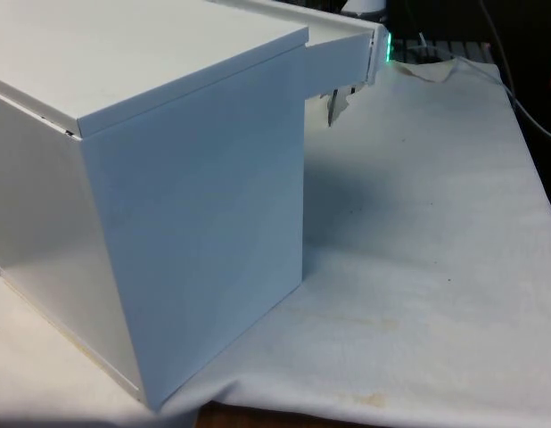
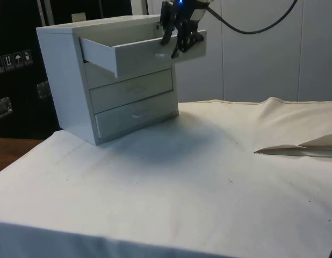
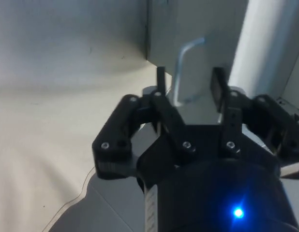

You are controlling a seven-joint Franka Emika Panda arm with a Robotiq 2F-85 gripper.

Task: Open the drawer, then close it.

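White-clothed table (image 2: 198, 183), white chest of drawers (image 2: 101, 91) on it

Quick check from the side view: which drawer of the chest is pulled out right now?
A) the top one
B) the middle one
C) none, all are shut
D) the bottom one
A: the top drawer juts out from the chest with the gripper at its front, while the three drawers below sit flush.

Soft even light, cool blue cast, dim wrist view w/ blur
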